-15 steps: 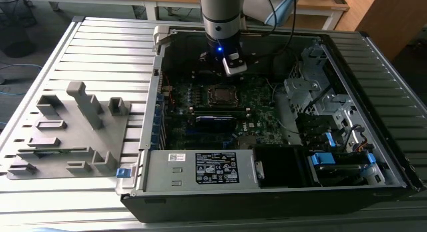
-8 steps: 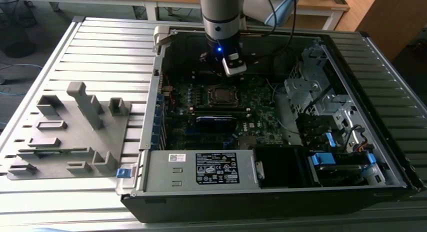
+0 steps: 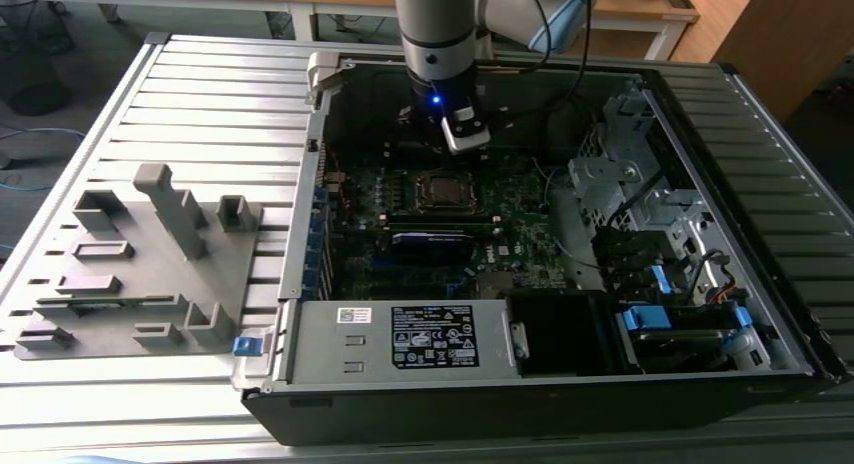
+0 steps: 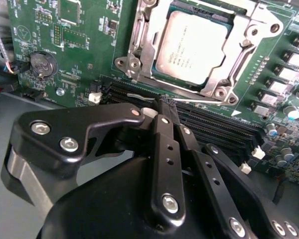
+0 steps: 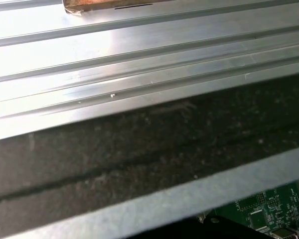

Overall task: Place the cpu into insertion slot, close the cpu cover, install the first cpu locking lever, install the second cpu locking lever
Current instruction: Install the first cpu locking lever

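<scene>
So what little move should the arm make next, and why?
Probably nudge the shut gripper against the lever to push it toward its catch: the cpu is already seated, the cover lies down around it, and the gripper sits right beside that wire.

Thin silvery metal cpu cover (image 4: 139, 46) frame: one side cut off by picture edge in second wrist view. Long black memory slots (image 4: 214, 122): part hidden behind black gripper (image 4: 165, 103). Green motherboard (image 5: 269, 210): cut off at edge in first wrist view.
</scene>
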